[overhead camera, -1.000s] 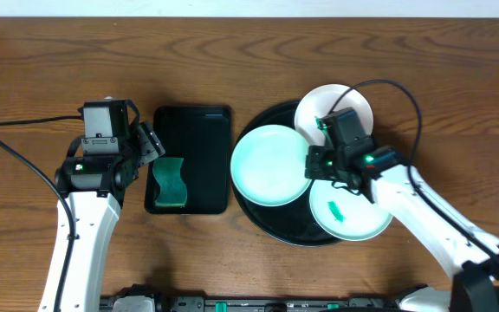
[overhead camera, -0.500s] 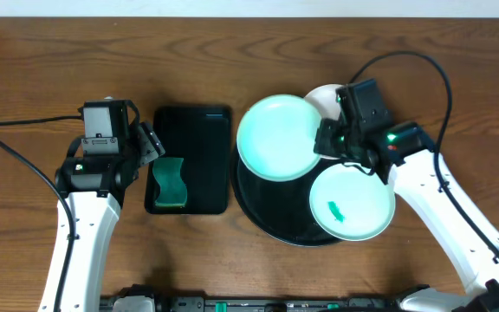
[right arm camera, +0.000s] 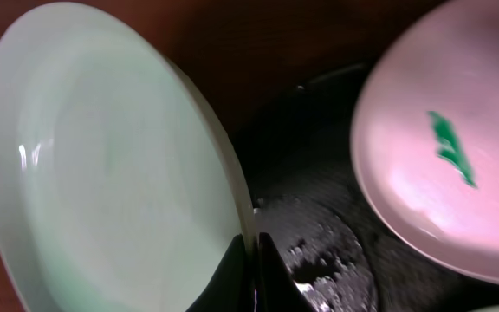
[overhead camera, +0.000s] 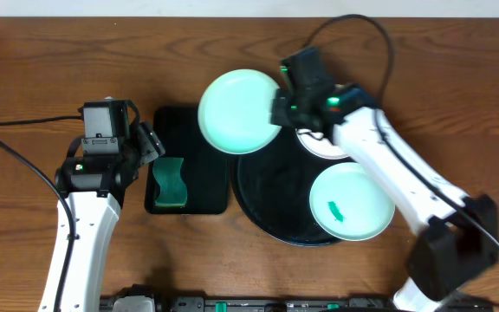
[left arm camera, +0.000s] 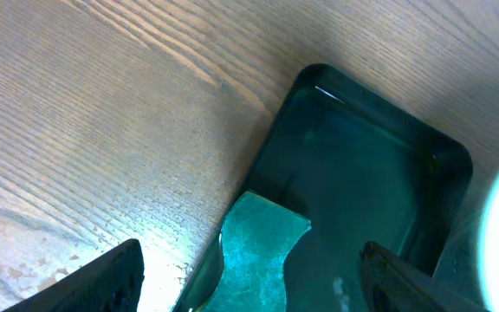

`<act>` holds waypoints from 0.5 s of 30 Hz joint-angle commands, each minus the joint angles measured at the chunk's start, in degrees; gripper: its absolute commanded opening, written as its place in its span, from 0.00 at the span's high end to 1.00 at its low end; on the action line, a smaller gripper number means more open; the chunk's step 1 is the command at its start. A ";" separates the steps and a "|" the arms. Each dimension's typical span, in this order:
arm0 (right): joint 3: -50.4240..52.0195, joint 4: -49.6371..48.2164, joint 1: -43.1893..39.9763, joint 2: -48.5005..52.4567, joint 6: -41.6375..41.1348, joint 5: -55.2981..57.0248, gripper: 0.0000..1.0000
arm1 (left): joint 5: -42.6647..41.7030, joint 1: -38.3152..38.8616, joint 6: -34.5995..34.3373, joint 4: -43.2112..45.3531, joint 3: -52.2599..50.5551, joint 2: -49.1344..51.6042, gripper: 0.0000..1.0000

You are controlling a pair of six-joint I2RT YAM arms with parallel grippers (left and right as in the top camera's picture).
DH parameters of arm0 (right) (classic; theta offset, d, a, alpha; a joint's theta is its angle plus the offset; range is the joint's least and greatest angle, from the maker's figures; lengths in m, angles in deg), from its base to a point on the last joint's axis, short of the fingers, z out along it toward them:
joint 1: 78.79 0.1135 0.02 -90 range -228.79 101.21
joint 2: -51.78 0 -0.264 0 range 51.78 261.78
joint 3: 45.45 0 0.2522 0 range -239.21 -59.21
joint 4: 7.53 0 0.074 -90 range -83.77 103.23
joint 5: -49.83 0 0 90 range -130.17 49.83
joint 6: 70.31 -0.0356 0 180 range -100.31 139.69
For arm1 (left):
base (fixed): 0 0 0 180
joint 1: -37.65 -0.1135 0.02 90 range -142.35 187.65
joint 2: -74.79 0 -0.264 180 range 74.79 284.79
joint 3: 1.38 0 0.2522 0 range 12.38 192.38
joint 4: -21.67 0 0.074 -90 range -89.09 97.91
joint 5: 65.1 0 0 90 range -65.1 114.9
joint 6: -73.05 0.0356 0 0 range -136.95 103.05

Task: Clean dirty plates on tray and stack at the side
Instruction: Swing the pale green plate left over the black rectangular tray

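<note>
Mint plate (overhead camera: 239,124): clamped by its 3 o'clock rim in my right gripper (overhead camera: 277,113). It is off the tray (overhead camera: 271,204) floor and tilted. The wrist view shows it at a slant, with my dark fingers (right arm camera: 239,276) pinching the rim at the bottom of that view. Its face reads plain mint in both views. From overhead it hangs past the tray's 11 o'clock rim and covers the 1 o'clock corner of the small tray (overhead camera: 193,139).

Second mint plate (overhead camera: 352,202): lies flat at the tray's 4 o'clock, its outer edge overhanging the rim. There is a green smear (overhead camera: 336,211) just left of its centre.

White plate (right arm camera: 423,199): sits at the tray's 1 o'clock rim, mostly under my right arm in the overhead view. The wrist view gives it a pinkish cast and shows a green smear on its face. It is well apart from the held plate, with bare black tray floor between them.

Small tray: rectangular and black, just beside the big tray at its 9 o'clock. A green sponge (overhead camera: 170,180) lies in its 7 o'clock corner.

Left gripper (overhead camera: 152,144): hangs over the small tray's 9 o'clock edge, jaws spread wide and nothing between them. Its wrist view looks down at the sponge, and the held plate's pale edge shows at 3 o'clock.

Table (overhead camera: 42,78): brown wood grain under everything.
</note>
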 commanded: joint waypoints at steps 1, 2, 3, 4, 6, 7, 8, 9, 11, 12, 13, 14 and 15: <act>-4.70 -1.77 4.90 5.38 -0.96 5.27 0.98 | 0.72 -0.24 -0.07 0.00 0.96 0.00 0.21; -4.98 -2.95 6.01 6.36 -0.96 6.51 0.98 | 0.74 -0.24 -0.04 0.00 0.96 0.00 0.21; -4.98 -4.15 7.02 7.10 -0.94 7.74 0.98 | 0.74 -0.24 -0.04 0.00 0.96 0.00 0.21; -4.98 -4.92 7.87 7.56 -0.94 8.87 0.98 | 0.74 -0.24 -0.04 0.00 0.96 0.00 0.21; -4.98 -6.51 9.79 8.46 -0.94 11.39 0.98 | 0.74 -0.24 -0.04 0.00 0.96 0.00 0.21; -4.98 -7.26 10.60 8.90 -0.92 12.48 0.98 | 0.74 -0.24 -0.04 0.00 0.96 0.00 0.21; -4.96 -8.24 11.74 9.09 -0.92 14.03 0.99 | 0.74 -0.24 -0.04 0.00 0.96 0.00 0.21; -4.96 -8.83 12.46 9.31 -0.90 15.26 0.98 | 0.74 -0.24 -0.04 0.00 0.96 0.00 0.21; -4.96 -10.16 13.88 9.53 -0.37 18.29 0.98 | 0.74 -0.24 -0.04 0.00 0.96 0.00 0.21; -4.96 -10.84 14.67 9.57 0.07 20.04 0.98 | 0.74 -0.24 -0.07 0.00 0.96 0.00 0.21; -4.96 -11.47 15.37 9.60 0.61 21.84 0.99 | 0.74 -0.24 -0.07 0.00 0.96 0.00 0.21; -4.96 -12.13 15.91 9.60 1.36 23.02 0.99 | 0.74 -0.24 -0.07 0.00 0.96 0.00 0.21; -4.96 -12.83 16.46 9.60 2.45 24.00 0.99 | 0.74 -0.24 -0.07 0.00 0.96 0.00 0.21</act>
